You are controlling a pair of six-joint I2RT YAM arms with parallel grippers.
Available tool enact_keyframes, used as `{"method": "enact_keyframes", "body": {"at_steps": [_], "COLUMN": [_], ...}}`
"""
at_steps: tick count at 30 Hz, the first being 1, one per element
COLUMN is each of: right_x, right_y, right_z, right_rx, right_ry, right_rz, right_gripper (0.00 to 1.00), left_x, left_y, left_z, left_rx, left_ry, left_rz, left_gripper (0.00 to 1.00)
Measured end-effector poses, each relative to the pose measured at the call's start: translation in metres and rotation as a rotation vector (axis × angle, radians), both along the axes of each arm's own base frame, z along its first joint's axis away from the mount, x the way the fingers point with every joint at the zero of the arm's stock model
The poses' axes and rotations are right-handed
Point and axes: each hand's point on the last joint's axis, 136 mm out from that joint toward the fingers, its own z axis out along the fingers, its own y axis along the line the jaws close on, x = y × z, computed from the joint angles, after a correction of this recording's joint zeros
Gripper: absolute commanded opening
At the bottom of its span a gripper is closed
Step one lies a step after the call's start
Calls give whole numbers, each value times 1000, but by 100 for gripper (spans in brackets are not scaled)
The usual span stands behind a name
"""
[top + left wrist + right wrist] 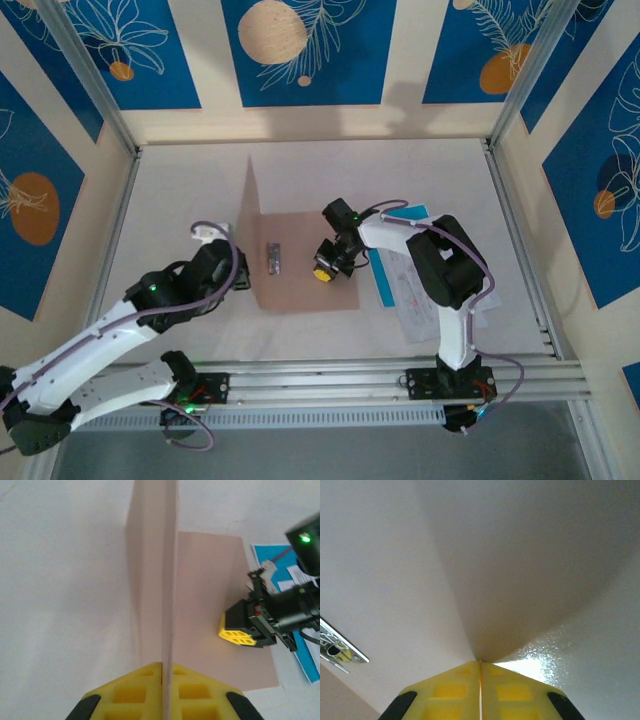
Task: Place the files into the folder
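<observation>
Folder (305, 288) pinkish-tan: 1 leaf flat, 1 upright, its edge clamped by left gripper (164, 669). Right gripper (324, 268), fingers pressed together, reaches over the flat leaf; files (412, 292) lie beside the folder.

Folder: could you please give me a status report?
Left gripper shut on raised leaf of folder. Right gripper shut, low over flat leaf. Files beside it, partly under right arm.

One folder (305, 265) out there, and that's two leaves on it. One metal clip (273, 257). One cyan sheet (384, 283). Then the white sheets (420, 305), definitely more than one, but they overlap too much for an exact number. Two arms, so two grippers: left gripper (243, 272), right gripper (323, 269).
</observation>
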Motion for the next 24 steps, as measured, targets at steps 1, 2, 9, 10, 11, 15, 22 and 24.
{"method": "enact_keyframes", "body": {"at_steps": [1,2,9,10,11,15,22,24], "right_x": [0,1,0,-1,-1,-1,-1,-1], "right_y": [0,-1,0,0,0,0,0,0], "right_z": [0,0,0,0,0,0,0,0], "right_rx": [2,4,16,19,22,28,32,31], "right_ry": [2,3,16,18,20,26,33,35], "right_rz": [-2,-3,-4,-4,-4,-7,-11,-12], "right_gripper": [9,9,9,9,9,9,9,9], "left_x": [-3,-5,-31,-36,-41,-56,-70,-69], "left_y": [10,19,86,93,101,121,132,127], "left_z": [-2,-5,-23,-27,-31,-44,-46,-43], "left_rx": [-3,-5,22,33,47,82,-33,-68], "left_ry": [10,20,115,137,163,251,336,347], "left_rz": [29,56,288,319,350,450,580,576], "left_gripper": [12,14,56,57,60,70,72,70]}}
